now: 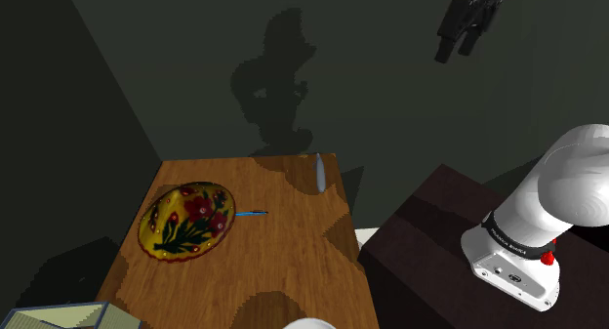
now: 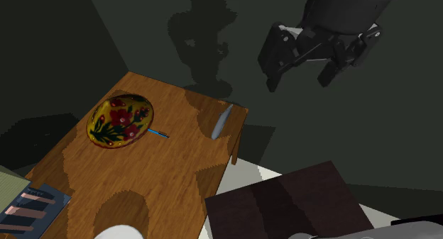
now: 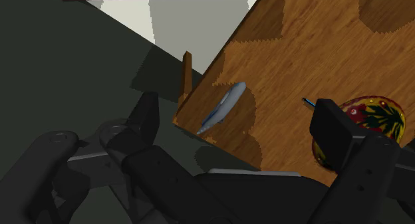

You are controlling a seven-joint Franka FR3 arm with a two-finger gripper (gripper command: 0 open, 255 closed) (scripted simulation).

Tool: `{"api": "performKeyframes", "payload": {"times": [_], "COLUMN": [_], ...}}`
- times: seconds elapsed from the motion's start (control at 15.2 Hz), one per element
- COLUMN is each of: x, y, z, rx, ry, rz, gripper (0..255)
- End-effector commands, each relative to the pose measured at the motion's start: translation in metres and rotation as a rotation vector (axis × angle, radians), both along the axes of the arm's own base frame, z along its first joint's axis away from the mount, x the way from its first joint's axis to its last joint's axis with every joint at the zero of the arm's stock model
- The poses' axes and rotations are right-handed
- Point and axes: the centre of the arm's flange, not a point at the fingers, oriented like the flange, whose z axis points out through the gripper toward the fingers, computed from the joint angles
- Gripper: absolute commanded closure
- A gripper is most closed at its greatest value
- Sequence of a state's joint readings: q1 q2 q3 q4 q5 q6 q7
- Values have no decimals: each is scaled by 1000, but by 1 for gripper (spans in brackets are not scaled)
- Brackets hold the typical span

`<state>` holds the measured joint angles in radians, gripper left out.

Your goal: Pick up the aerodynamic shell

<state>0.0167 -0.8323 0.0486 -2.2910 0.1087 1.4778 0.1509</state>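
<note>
The aerodynamic shell is a slim grey-blue streamlined piece lying near the far corner of the wooden table, close to its edge. It lies the same way in the second exterior view and in the wrist view. My black gripper hangs high in the air, well above the table's far end and off toward the shoulder view's right. Its fingers stand apart with nothing between them. In the wrist view the gripper frames the shell from far off, with one finger partly covering the bowl.
A yellow bowl with red flowers sits on the table, a thin blue stick beside it. A booklet and a white rounded object lie at the table's near end. The dark stand is beside the table.
</note>
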Motion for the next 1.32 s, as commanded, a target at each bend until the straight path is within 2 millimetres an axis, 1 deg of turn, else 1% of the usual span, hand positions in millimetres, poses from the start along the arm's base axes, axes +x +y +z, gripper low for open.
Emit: {"api": "performKeyframes", "payload": {"times": [0.0,1.25], "x": [0,139], "y": [0,18], "z": [0,-210], "rx": [0,4], "ry": [0,24], "rz": [0,-65], "gripper": [0,0]}}
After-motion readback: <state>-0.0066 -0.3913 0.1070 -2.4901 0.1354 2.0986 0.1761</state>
